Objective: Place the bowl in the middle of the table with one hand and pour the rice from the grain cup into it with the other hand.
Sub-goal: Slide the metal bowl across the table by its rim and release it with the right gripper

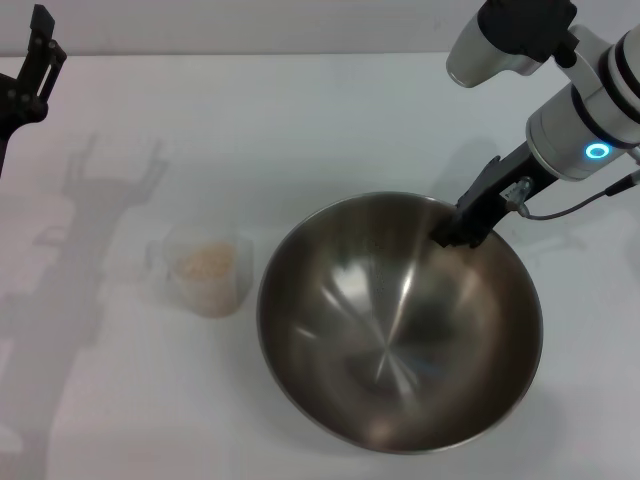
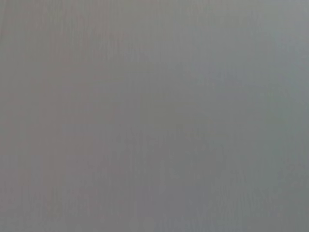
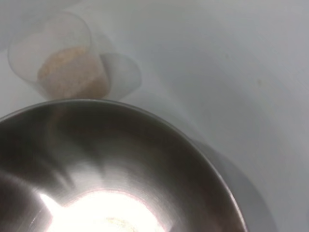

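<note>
At the right of the head view, the right gripper (image 1: 462, 228) pinches the far rim of the big bowl (image 1: 400, 320), the grain cup (image 1: 206, 268) of rice (image 1: 204, 263) stands just left, and the left gripper (image 1: 30, 70) waits upper left.

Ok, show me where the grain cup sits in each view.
Head view: grain cup stands left of centre, on the table.
Left wrist view: not in it.
Right wrist view: grain cup in the upper left corner.
Shared landmark: the bowl beside it.
</note>
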Controlling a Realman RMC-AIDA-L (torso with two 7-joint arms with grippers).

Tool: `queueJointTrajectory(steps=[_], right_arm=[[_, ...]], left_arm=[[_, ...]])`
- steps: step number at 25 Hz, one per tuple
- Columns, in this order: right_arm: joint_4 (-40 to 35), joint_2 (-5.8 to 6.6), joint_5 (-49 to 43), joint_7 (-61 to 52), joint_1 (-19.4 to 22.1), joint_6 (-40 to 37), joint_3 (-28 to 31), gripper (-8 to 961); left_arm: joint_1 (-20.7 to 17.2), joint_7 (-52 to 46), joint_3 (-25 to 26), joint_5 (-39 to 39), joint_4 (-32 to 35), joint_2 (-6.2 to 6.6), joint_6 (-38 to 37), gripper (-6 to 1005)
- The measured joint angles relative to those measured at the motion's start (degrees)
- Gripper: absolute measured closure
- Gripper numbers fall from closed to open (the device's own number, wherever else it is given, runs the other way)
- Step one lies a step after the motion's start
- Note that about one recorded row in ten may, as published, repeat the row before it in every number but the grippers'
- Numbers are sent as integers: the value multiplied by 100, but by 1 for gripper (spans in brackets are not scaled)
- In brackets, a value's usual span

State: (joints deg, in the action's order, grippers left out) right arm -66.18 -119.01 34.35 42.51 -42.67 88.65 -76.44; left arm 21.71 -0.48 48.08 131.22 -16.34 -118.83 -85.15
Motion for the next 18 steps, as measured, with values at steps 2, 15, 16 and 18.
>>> queueJointTrajectory(steps=[2, 15, 16, 18], right_arm=[[-19, 0, -5, -1, -1, 6, -4, 884], [-404, -5, -21, -38, -84, -167, -257, 591], [-404, -5, -21, -38, -84, -167, -257, 572], [-407, -6, -28, -76, -99, -197, -383, 539]], left_arm=[[6, 3, 0, 0, 0, 0, -1, 136], [-77, -14, 0, 1, -1, 0, -50, 135], [-92, -14, 0, 0, 0, 0, -68, 135], [-131, -14, 0, 0, 0, 0, -140, 135]])
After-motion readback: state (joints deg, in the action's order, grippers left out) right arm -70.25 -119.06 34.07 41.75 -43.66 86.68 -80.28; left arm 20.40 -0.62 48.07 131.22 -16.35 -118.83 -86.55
